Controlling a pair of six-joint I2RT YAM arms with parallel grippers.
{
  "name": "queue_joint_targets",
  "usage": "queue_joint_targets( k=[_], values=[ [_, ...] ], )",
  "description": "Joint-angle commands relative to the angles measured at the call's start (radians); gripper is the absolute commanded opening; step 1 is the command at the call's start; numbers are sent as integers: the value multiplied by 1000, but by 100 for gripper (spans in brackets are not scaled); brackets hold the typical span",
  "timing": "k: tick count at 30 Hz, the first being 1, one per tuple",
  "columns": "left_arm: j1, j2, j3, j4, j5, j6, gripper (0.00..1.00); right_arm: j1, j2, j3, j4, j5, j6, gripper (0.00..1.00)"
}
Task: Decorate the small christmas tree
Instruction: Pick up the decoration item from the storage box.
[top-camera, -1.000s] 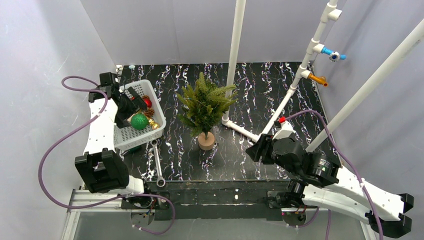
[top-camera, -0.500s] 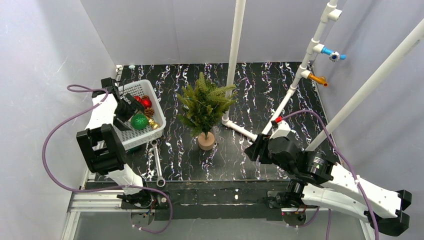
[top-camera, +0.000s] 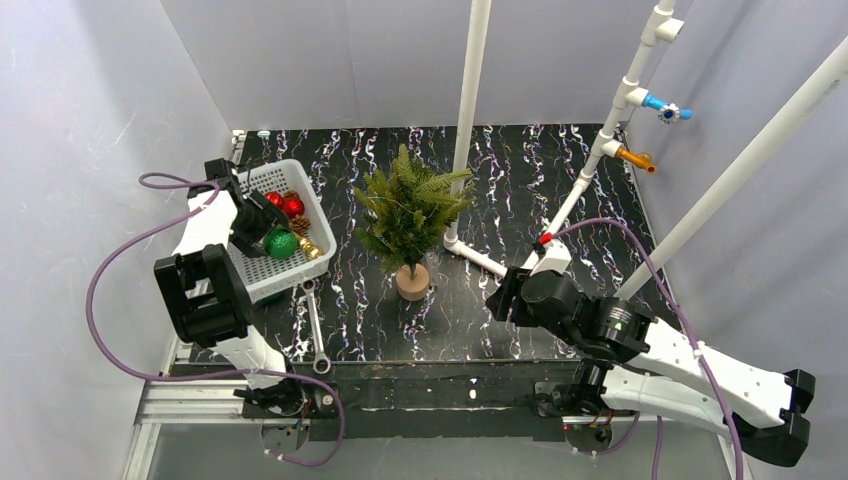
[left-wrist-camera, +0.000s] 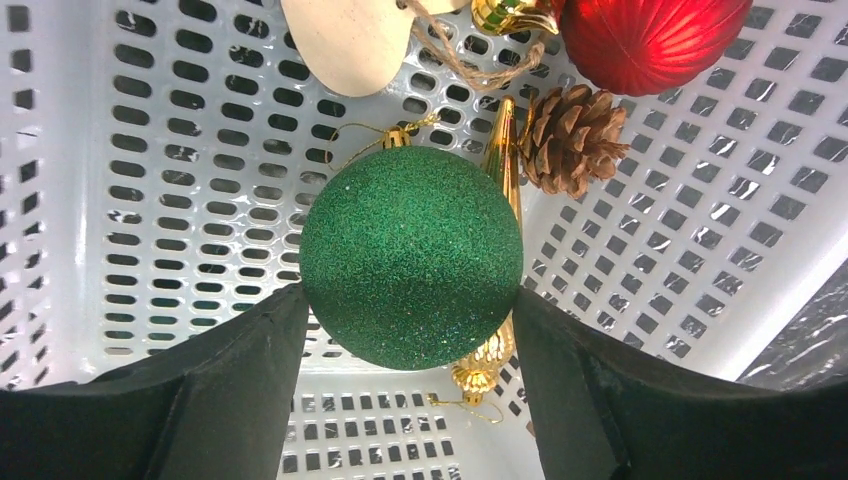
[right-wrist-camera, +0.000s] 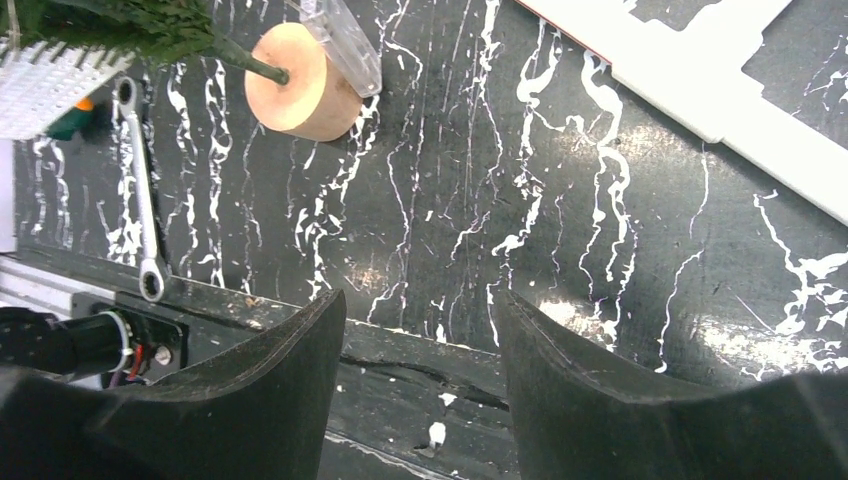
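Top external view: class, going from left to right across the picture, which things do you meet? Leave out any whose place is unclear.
white basket → small christmas tree → right gripper → blue valve handle

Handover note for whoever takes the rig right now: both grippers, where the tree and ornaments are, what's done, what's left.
Left gripper: in the white basket, jaws closed against both sides of the green glitter ball; ball not yet lifted out.
Right gripper: open, empty, over the table near the small christmas tree.
Tree: upright mid-table, right of the basket, no ornament showing on it.
Also in basket: red ball, pine cone, gold drop, wooden tag.
Done: nothing hung. Left: hang the green ball, then the rest.
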Motion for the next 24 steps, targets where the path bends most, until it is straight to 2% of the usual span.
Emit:
queue_joint_targets(
  k=[1,5,12,19,24],
  values=[
    [0,-62,-12,-81,20,16,60,-1,31,52,41,29,-21,65],
    [0,-128,2,-102,44,13,60,-1,55,72,54,24,-47,65],
    [0,-329,98,-169,118,24,61,-1,60,113,86,-4,-92,65],
    [1,-521,116,-131,429,-52,56,-1,77,303,94,-80,-263,64],
    [1,-627,106,12,608,-228,55,-1,126,500,127,-173,-389,65]
  ],
)
